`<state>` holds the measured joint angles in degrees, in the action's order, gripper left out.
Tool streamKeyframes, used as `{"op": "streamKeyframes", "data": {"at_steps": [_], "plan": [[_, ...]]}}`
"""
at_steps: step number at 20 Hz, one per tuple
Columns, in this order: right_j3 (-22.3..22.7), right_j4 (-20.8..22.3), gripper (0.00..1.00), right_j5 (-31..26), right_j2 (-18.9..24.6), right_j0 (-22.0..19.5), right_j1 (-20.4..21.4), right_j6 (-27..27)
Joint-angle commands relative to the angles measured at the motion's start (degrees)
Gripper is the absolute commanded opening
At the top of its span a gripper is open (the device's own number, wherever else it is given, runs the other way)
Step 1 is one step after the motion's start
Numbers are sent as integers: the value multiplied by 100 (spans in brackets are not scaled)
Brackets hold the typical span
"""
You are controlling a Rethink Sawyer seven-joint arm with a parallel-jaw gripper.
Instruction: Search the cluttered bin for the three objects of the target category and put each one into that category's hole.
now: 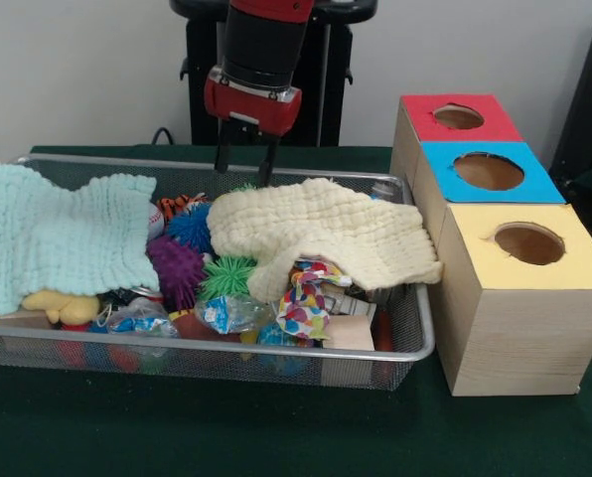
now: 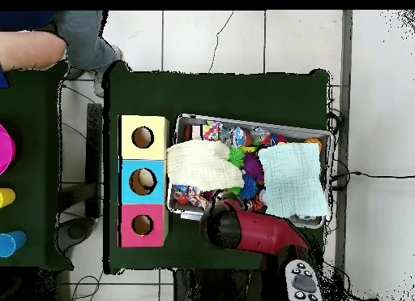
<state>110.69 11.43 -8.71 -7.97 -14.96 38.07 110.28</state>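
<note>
The wire mesh bin (image 1: 276, 366) is full of clutter and also shows in the overhead view (image 2: 188, 118). My gripper (image 1: 244, 164) hangs open and empty over the bin's far rim, just behind a cream cloth (image 1: 326, 234). An orange plush with black stripes (image 1: 177, 206) peeks out between the two cloths. A yellow plush (image 1: 63, 306) lies under the edge of a mint cloth (image 1: 63, 238). No brown-orange plush shows. The red-topped hole (image 1: 458, 117) is at the far end of the box row, also seen from overhead (image 2: 143, 225). In the overhead view the arm (image 2: 251, 231) hides the gripper.
Blue (image 1: 189, 227), purple (image 1: 175, 270) and green (image 1: 226, 276) spiky balls and crinkly wrappers (image 1: 306, 298) fill the bin. The blue-topped hole (image 1: 488, 171) and yellow-topped hole (image 1: 529, 243) stand beside the red one. A person (image 2: 32, 48) shows at the overhead view's top left.
</note>
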Motion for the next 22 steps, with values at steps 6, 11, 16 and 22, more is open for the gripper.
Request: {"op": "streamKeyframes", "data": {"at_steps": [6, 11, 16, 22], "plan": [[361, 400, 100, 384, 465, -209, -238, 462], [309, 535, 100, 226, 396, -292, -184, 318], [249, 734, 100, 312, 400, -467, -302, 257], [95, 975, 100, 112, 434, -666, -231, 55]]}}
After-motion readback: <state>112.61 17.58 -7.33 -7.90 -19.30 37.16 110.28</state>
